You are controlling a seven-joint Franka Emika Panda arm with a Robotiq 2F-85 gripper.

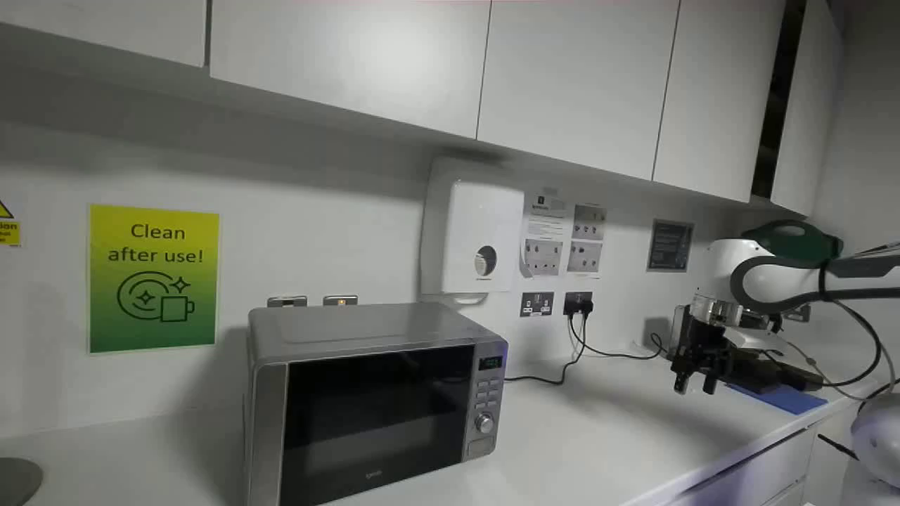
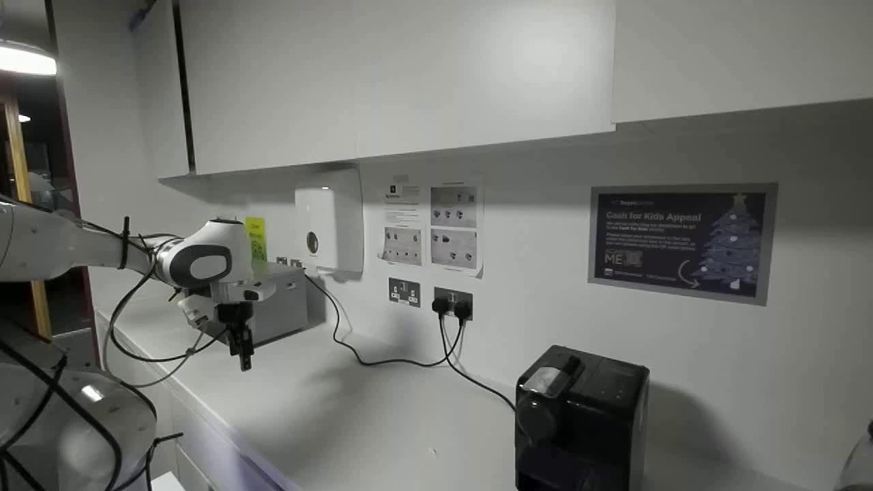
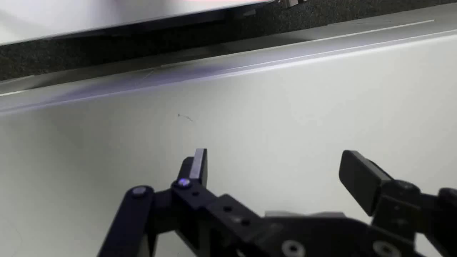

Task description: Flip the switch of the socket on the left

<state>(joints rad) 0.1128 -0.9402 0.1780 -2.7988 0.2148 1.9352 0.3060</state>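
Two double sockets sit side by side on the back wall below the posters. The left socket [image 1: 536, 303] has no plugs in it; it also shows in an exterior view [image 2: 404, 292]. Its switches are too small to read. The right socket [image 1: 578, 299] holds two black plugs and shows in an exterior view too [image 2: 453, 300]. My gripper [image 1: 695, 383] points down above the counter, away from the wall and apart from both sockets; it also shows in an exterior view [image 2: 242, 354]. In the wrist view the gripper [image 3: 274, 167] is open and empty, with only white counter between its fingers.
A microwave [image 1: 380, 414] and a black coffee machine [image 2: 583, 416] stand on the counter [image 2: 382, 423]. Black cables [image 2: 392, 362] run along the wall. A towel dispenser [image 1: 472, 232] and cupboards [image 1: 576, 84] hang above. More sockets [image 1: 340, 300] sit behind the microwave.
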